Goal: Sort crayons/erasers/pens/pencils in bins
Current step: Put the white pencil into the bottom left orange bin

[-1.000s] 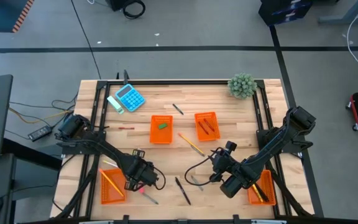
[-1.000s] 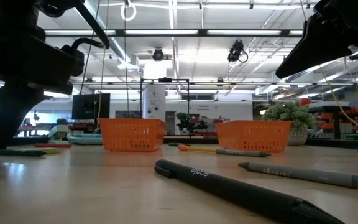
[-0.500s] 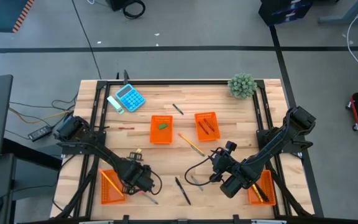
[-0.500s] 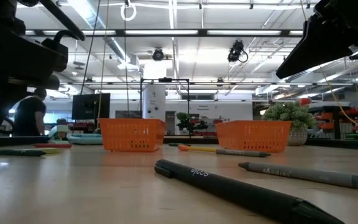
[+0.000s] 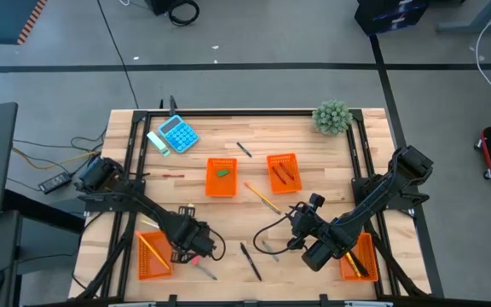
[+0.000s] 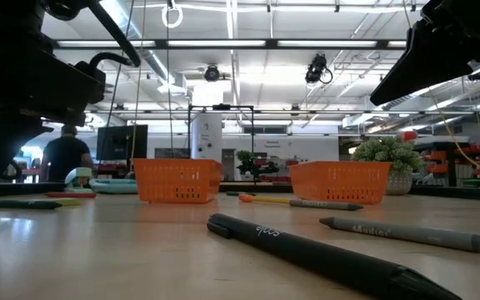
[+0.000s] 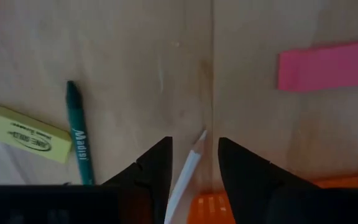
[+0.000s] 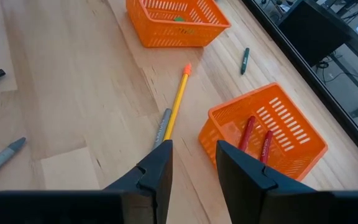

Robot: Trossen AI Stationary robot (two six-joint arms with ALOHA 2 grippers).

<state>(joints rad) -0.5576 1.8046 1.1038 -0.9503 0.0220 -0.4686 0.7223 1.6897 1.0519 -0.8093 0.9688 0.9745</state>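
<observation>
My left gripper (image 7: 194,152) points down, open, beside the front-left bin (image 5: 153,254). A thin pale pencil (image 7: 188,168) lies between its fingers; I cannot tell whether they touch it. Around it lie a pink eraser (image 7: 328,65), a yellow eraser (image 7: 30,134) and a green crayon (image 7: 79,149). My right gripper (image 8: 191,158) hangs open above the table, empty. Ahead of it lie a yellow pencil (image 8: 178,102), a grey crayon (image 8: 163,134), a bin with red crayons (image 8: 263,137) and a bin with a green eraser (image 8: 176,22).
A black pen (image 5: 251,260) lies between the arms near the front edge. A fourth bin (image 5: 358,256) sits at the front right under the right arm. A blue calculator (image 5: 178,134) and a small plant (image 5: 332,117) stand along the far edge.
</observation>
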